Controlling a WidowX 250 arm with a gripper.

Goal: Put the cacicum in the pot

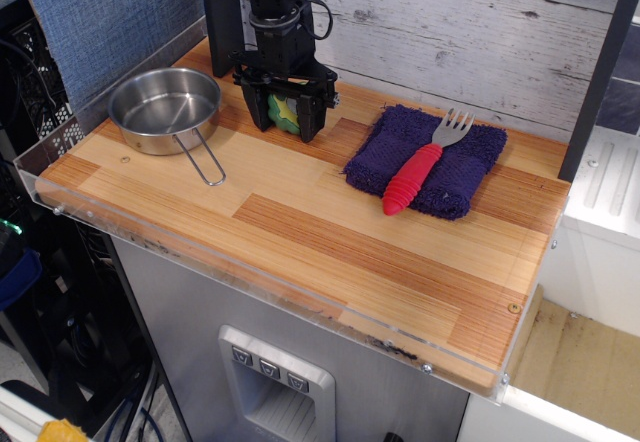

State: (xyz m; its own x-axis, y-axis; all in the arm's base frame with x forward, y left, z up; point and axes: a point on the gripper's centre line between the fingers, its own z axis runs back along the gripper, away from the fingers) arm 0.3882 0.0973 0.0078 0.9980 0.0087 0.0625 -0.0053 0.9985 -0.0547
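Note:
The cacicum [284, 112], a small green pepper half with a pale yellow face, sits on the wooden board at the back, right of the pot. My gripper [283, 128] is down over it with one black finger on each side, and the fingers are pressed against its sides. The pepper rests on the board. The pot [150, 140] is a shallow steel pan at the back left. It is empty, and its wire loop handle [207, 162] points toward the front. The pot is just to the left of the gripper.
A dark blue towel [462, 180] lies at the back right with a red-handled fork [413, 177] on it. A blue panel stands at the left and a grey plank wall behind. A clear plastic lip runs along the board's front and left edges.

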